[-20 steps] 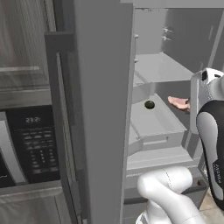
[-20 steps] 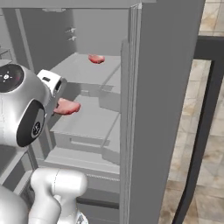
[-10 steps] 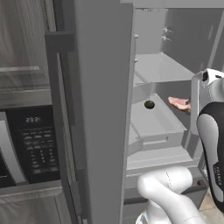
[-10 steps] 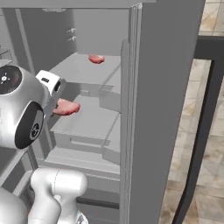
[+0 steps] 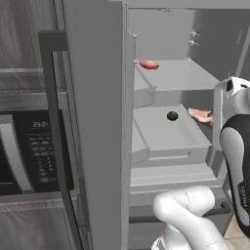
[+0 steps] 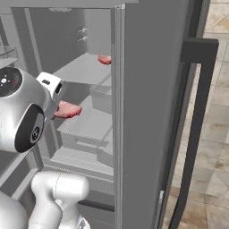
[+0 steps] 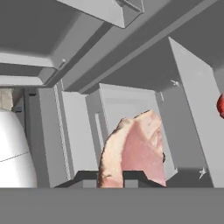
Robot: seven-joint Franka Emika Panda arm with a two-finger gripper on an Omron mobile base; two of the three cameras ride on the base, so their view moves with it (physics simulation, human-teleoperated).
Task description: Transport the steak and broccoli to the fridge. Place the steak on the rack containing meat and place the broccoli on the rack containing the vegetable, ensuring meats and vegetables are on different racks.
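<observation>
The fridge (image 5: 97, 122) stands open. My gripper (image 7: 111, 178) is shut on the steak (image 7: 133, 153), a pale pink marbled slab. In the left base view the steak (image 5: 201, 114) hangs at the right front of the lower shelf (image 5: 161, 132), level with a dark round green vegetable (image 5: 172, 115). From the right base view the steak (image 6: 67, 109) pokes out of my hand toward the fridge interior. The rack containing meat (image 5: 180, 75) is one level higher and carries a darker red meat piece (image 5: 148, 64) near its left side. The broccoli is on the lower shelf.
The open fridge door (image 6: 152, 112) rises close on the right of the right base view, with its dark handle (image 6: 197, 125). A black oven (image 5: 29, 146) is built in left of the fridge. My own white arm (image 5: 234, 146) covers the fridge's right front corner.
The steak stays in my shut gripper at about the same spot before the lower shelf. The fridge interior has shifted only slightly in both base views.
</observation>
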